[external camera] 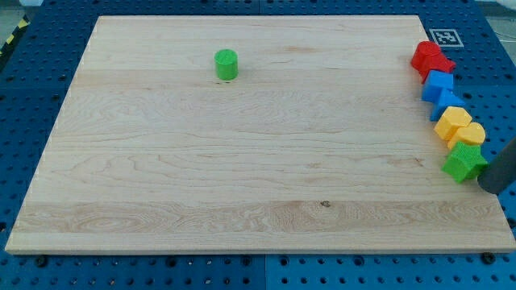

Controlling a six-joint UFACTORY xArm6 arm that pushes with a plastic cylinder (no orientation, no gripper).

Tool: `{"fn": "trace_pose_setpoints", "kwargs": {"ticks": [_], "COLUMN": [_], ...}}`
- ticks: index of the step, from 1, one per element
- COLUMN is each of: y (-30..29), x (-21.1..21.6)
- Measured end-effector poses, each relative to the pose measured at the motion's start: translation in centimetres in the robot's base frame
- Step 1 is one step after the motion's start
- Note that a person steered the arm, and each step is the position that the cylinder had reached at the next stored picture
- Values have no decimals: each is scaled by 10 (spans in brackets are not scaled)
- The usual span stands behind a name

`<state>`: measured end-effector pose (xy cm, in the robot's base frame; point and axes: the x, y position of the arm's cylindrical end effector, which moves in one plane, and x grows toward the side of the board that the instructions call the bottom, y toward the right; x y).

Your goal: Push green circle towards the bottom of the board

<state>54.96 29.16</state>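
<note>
My tip (490,187) is sitting at the worktop's (242,177) right edge, touching the green block (463,163), well apart from the green circle (226,64); no claw showing.

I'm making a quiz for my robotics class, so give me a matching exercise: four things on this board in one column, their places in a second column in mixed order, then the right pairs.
Things
1. green circle
2. red block
3. green block
4. my tip

Places
A. lowest block in the row along the view's right edge
B. alone in the upper left part of the board
C. at the view's right edge, just right of and below the row's lowest block
D. top of the row along the view's right edge

Pairs: 1-B, 2-D, 3-A, 4-C
</note>
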Motion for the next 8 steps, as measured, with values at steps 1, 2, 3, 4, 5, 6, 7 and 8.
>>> {"fn": "trace_pose_setpoints", "kwargs": {"ticks": [1, 2, 3, 4, 5, 6, 7, 8], "y": [0, 0, 0, -2, -48, -118, -195, -273], "x": [0, -5, -4, 26, 43, 31, 6, -24]}}
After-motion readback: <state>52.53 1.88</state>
